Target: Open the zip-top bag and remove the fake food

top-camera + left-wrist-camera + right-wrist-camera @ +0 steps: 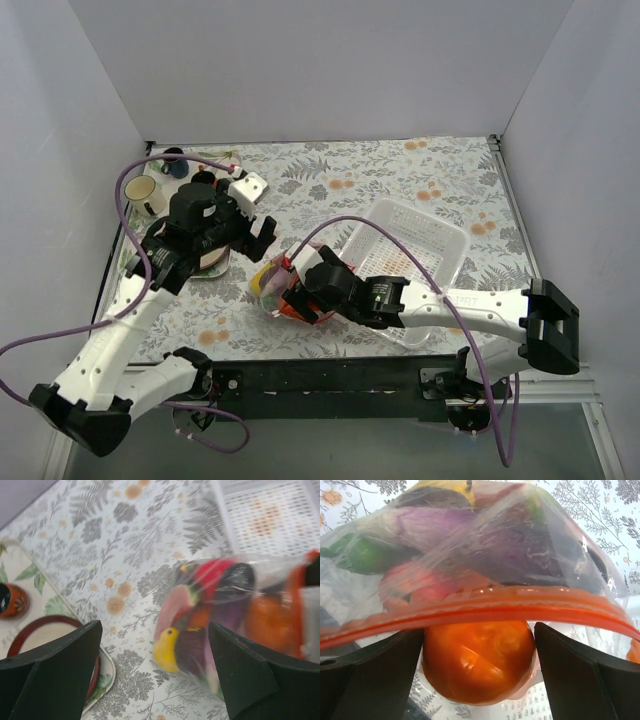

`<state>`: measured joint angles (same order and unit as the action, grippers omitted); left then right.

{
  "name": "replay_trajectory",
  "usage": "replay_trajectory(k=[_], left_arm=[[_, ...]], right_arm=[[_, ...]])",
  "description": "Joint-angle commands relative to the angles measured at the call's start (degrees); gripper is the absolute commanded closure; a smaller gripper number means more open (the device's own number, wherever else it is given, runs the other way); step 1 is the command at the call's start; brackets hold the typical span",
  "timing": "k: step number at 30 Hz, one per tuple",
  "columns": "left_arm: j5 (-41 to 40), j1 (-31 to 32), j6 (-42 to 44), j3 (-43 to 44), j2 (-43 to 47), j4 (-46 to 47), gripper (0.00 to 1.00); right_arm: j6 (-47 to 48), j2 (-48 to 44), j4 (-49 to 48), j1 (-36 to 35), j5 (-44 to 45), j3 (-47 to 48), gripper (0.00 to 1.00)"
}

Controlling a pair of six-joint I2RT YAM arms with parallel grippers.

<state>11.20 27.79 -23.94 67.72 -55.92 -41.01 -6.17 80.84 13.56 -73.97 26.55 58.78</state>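
The zip-top bag (pixel 272 285) lies mid-table, stuffed with fake food. My right gripper (pixel 298 290) is open at its mouth end. In the right wrist view the right gripper (pixel 479 630) has the orange ball (pixel 479 660) between its open fingers, just under the orange-red zip strip (pixel 470 607). The strip looks closed. A purple eggplant (pixel 435 522) and a green piece (pixel 365 555) lie behind it. My left gripper (pixel 262 232) is open and empty, just left of the bag. In the left wrist view the left gripper (pixel 154 625) frames the bag (pixel 235 615), with a yellow lemon (pixel 166 650) nearest.
A white mesh basket (pixel 420 240) stands right of the bag and shows in the left wrist view (pixel 270 515). A tray with a red-rimmed plate (pixel 45 635) and small mugs (pixel 140 190) sits at the left. Walls close in on three sides.
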Motion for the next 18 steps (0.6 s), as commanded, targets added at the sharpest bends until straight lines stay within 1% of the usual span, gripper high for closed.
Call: replay_trajectory(k=[1,2,3,4,6,7,9,10,12,16,18], left_arm=[[-2.9,-10.2,-0.1,-5.8,-10.1,6.4,0.15],[-0.9,-11.7,-0.5,-6.0,-12.4,5.8,0.16],[1.7,-12.6,-1.0,-5.7,-14.8,4.9,0.20],[3.3,-13.7,-1.4,-5.7,-18.9,3.7,0.21],[5.1,-13.7,-2.2,-5.8,-21.2,3.6,0.23],[7.9,-13.7,-2.3,-5.8,-22.1,3.7,0.23],[10.8,-13.7,-2.9,-5.5,-22.8,3.3,0.23],[13.5,-13.7,-2.6,-4.8,-23.4,1.8,0.21],[15.2,-13.7,-2.0,-4.5,-24.6,0.5,0.19],[18.8,-13.7,-0.6,-6.2,-24.4,-1.3,0.09],[20.2,-13.7,-0.3,-7.2,-23.8,-0.9,0.09]], right_arm=[[-3.1,-1.6,1.5,-1.3,6.7,-2.2,0.01],[-3.8,-2.0,1.2,-1.3,6.9,-2.7,0.01],[-4.3,-2.3,0.6,-1.3,6.4,-3.8,0.01],[-4.7,-2.8,0.3,-1.4,6.2,-4.2,0.01],[-5.9,-3.2,-0.4,-1.8,5.6,-5.5,0.02],[-6.2,-3.2,-0.8,-1.9,5.4,-5.9,0.01],[-7.2,-3.4,-1.2,-2.1,5.0,-6.6,0.01],[-7.4,-3.3,-1.5,-2.2,4.7,-7.1,0.01],[-8.0,-3.0,-1.5,-2.7,4.4,-7.5,0.01],[-10.0,-2.3,-0.9,-3.8,4.3,-8.8,0.02],[-10.5,-2.1,-0.4,-4.4,5.1,-9.0,0.01]])
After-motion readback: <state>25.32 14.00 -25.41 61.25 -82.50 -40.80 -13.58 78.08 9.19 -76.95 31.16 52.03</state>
